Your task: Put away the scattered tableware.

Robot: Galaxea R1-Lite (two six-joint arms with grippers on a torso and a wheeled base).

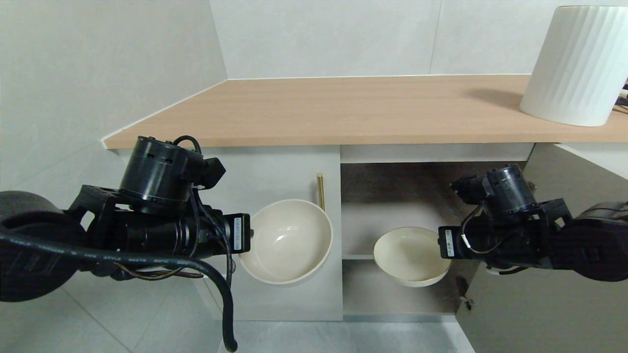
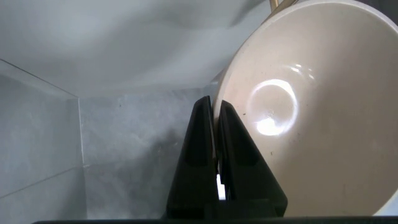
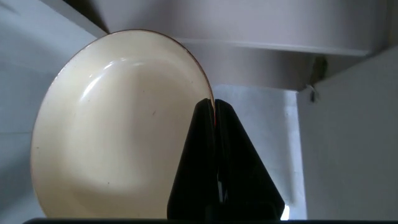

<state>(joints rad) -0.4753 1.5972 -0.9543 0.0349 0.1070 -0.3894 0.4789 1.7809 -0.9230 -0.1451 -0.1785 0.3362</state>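
Left hand (image 2: 212,107) pinches the rim of a large deep cream ceramic bowl (image 1: 287,240), tilted before the closed grey cabinet door (image 1: 274,171) — right hand (image 3: 214,104) clamps a smaller shallow cream bowl (image 1: 409,255) by its rim at the open cupboard shelf (image 1: 357,256), probably for stowing.

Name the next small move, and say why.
Probably ease the right tool forward into the open cabinet and set its shallow bowl on the shelf. That bowl hangs pinched by its rim right before the opening, while the left tool holds the deep bowl in front of the closed door.
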